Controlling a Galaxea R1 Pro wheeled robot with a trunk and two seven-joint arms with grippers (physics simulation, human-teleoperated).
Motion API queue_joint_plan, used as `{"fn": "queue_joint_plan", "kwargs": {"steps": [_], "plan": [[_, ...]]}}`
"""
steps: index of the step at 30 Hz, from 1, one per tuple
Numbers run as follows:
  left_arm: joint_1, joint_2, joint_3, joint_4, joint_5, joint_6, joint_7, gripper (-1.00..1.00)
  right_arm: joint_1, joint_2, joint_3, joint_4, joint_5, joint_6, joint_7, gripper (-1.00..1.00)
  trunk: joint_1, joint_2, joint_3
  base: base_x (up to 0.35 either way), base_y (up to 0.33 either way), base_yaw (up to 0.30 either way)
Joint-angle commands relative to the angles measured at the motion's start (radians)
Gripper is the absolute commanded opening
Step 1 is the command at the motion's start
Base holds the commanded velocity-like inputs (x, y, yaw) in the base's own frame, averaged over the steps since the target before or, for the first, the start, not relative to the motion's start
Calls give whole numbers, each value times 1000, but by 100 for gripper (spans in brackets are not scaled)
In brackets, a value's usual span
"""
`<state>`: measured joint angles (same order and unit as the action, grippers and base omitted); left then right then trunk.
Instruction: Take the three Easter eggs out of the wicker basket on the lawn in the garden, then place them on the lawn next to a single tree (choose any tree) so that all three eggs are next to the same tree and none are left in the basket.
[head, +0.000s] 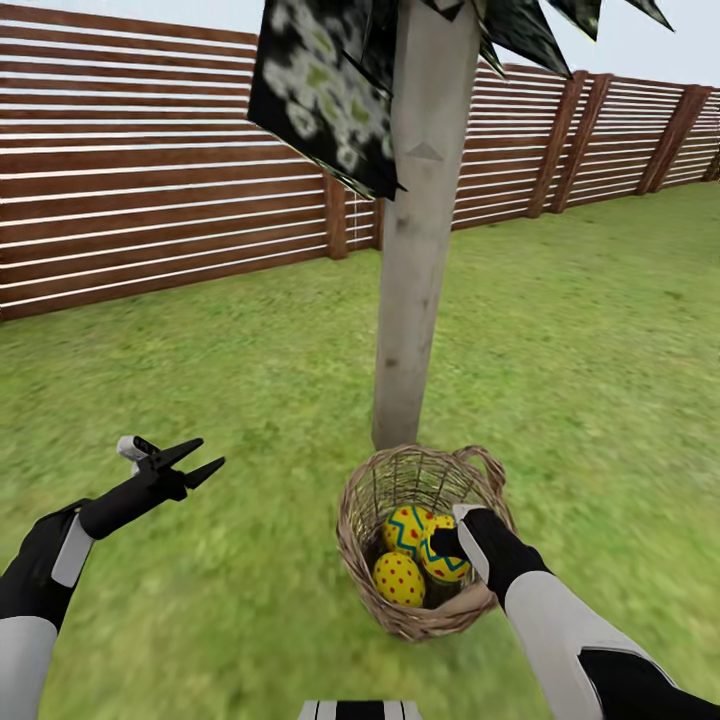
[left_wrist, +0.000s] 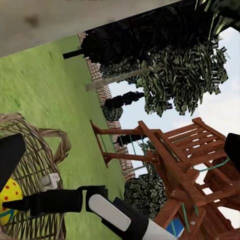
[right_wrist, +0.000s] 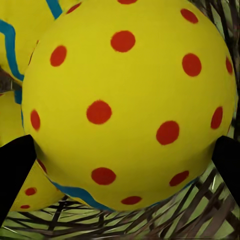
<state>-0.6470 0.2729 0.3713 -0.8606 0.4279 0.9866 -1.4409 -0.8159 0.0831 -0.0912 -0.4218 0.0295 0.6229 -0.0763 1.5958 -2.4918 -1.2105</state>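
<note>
We see our right tool (head: 447, 540) reaching into the wicker basket (head: 362, 500) beside the tree (head: 415, 260), fingers spread around one Easter egg (right_wrist: 127, 100); our left tool (head: 200, 458) hangs open, empty, well left.

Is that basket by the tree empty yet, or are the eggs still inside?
Not empty. All three Easter eggs lie inside the wicker basket, and the right gripper reaches in around one.

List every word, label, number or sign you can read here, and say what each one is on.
None: no readable text shows in any view.
The Easter eggs carry only blue zigzags and red dots.
The tree, the fence, the wicker basket and the playset bear no lettering.
</note>
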Motion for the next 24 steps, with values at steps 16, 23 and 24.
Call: {"fn": "queue_joint_plan", "kwargs": {"steps": [16,23,24], "plan": [[0,0,0,-1,-1,12,1,100,0,3,-7,-2,3,4,-2,-100,-62,112,49,0,0,0],[0,0,0,0,-1,13,1,100,0,3,-7,-2,3,4,-2,-100,-88,161,71,0,0,0],[0,0,0,0,-1,13,1,100,0,3,-7,-2,3,4,-2,-100,-92,168,74,0,0,0]]}}
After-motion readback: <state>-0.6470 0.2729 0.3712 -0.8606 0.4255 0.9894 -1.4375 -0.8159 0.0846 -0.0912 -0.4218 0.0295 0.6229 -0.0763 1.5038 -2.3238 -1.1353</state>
